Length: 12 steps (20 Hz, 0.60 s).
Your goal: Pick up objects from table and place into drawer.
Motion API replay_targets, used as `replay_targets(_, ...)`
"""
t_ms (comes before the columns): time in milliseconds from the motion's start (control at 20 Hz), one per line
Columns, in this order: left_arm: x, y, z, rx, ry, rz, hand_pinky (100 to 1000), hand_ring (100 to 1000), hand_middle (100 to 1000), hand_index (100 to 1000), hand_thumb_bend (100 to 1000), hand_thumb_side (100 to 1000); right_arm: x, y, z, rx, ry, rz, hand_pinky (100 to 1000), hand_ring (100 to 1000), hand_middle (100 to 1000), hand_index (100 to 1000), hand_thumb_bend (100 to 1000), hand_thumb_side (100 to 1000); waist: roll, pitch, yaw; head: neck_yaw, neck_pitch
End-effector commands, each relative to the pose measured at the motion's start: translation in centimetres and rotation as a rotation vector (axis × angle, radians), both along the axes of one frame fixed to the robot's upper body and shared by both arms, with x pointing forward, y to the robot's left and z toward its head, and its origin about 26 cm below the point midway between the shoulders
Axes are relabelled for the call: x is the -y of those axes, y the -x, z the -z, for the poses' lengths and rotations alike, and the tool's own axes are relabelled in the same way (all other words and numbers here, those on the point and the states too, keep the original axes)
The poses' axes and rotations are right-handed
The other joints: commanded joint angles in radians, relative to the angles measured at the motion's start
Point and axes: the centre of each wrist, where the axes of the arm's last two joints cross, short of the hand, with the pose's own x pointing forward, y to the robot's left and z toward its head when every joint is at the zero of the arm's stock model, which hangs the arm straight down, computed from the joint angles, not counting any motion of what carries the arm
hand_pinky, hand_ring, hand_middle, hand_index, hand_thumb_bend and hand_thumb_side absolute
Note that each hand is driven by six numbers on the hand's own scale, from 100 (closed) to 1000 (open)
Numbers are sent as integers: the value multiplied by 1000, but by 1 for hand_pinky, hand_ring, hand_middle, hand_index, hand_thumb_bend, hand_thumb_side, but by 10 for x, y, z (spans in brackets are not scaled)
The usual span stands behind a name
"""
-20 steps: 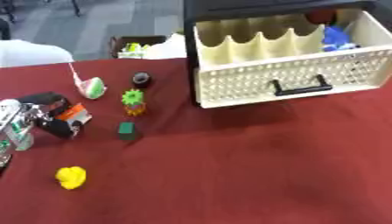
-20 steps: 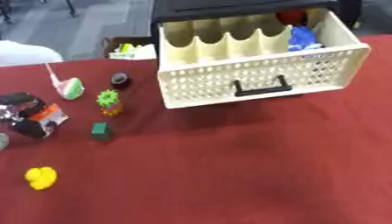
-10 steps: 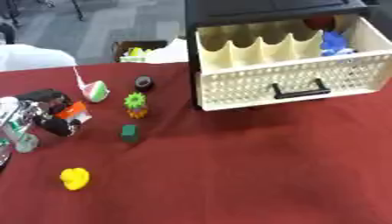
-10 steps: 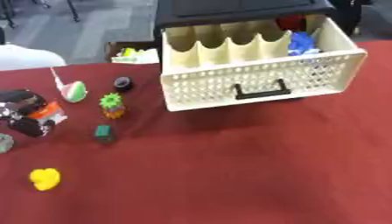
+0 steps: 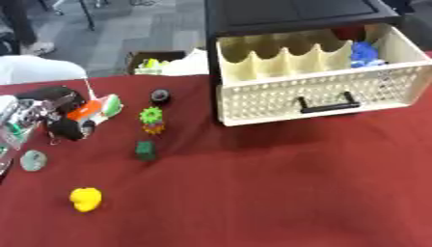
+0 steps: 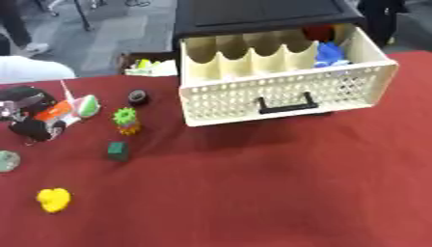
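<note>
An open cream lattice drawer (image 5: 320,94) with a black handle (image 5: 327,104) sticks out of a black cabinet (image 5: 287,12) at the back right. It holds a blue thing (image 5: 365,52) and a red thing (image 6: 319,32). Left of it lie a small black wheel (image 5: 160,96), a green and orange gear stack (image 5: 152,120), a dark green block (image 5: 146,150), a yellow duck-like toy (image 5: 85,198), a grey-green disc (image 5: 33,159) and a white-green cone (image 5: 110,105). Only my left hand shows.
An orange thing and my black and silver left hand are at the table's left edge. Beyond the red table (image 5: 278,193) stand a box of yellow-green items (image 5: 156,62) and a white chair back (image 5: 38,70).
The whole picture has shifted as the camera moved; the drawer and the toys keep their places relative to each other.
</note>
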Motion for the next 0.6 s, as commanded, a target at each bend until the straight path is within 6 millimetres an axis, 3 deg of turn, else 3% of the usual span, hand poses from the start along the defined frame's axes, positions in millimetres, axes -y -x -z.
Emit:
replay_targets(50,-1,10,-34,83,23,25,290,405,334,548,100,244,4,2,-9,12,21,6,649,556,502,662,100,1000,-4,-28,4,-8,11)
replay_targets(600,65,37,-89,242,29,242,278,394,324,535,100,244,5,2,-12,1,19,-4,647,558,504,662,100,1000,4,-52,5,-37,24)
